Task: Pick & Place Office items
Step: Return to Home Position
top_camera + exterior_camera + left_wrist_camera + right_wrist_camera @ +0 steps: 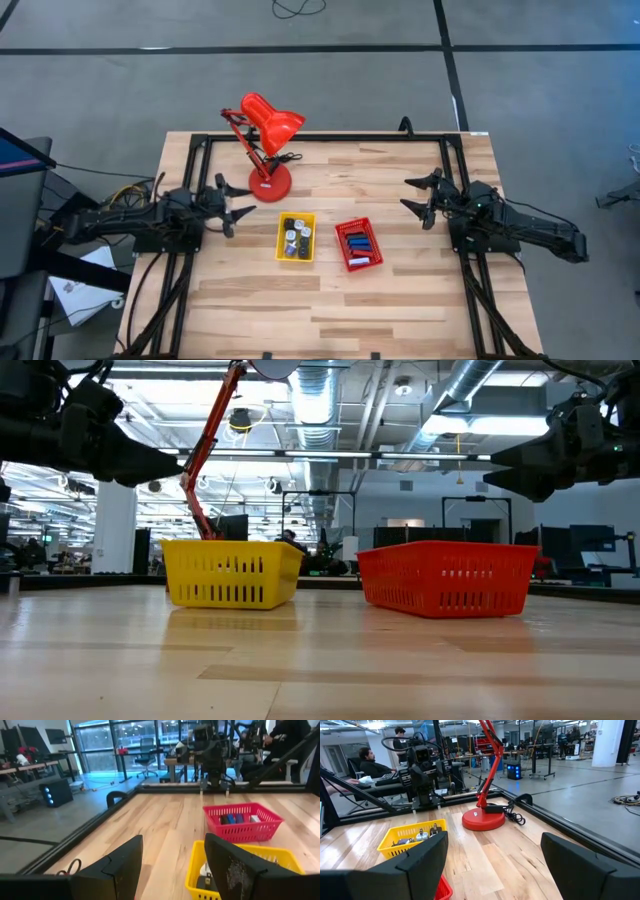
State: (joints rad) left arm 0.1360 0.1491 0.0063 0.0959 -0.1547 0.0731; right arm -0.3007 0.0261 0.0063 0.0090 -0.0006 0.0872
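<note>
Table [400,300] carries a lamp, two bins and both arms, one arm along each side edge. Left gripper [243,203] hangs above the left part of the board and points inward. It is near the lamp base and apart from the yellow bin. Its jaws are partly open and hold nothing. In the left wrist view the left fingers [120,867] stand partly apart, with bare wood and a corner of the yellow bin between them.

Lamp [268,150], red, stands toward the rear edge, with its base just behind the yellow bin. Yellow bin [279,238] sits upright, left of centre, and black and white pieces [297,237] lie inside it. Red bin [341,248] sits just to its right, slightly turned and not touching it. Blue and red pieces [358,244] lie inside the red bin.

Right gripper [406,194] hangs above the right part of the board, points inward and is well apart from the red bin. Its jaws are spread wide and empty. In the right wrist view the right fingers [420,862] stand far apart, with the lamp base and yellow bin beyond them. A seated person [370,765] shows past the far edge.

In the low view both bins rest flat on the wood, and both grippers sit higher than the bin rims
</note>
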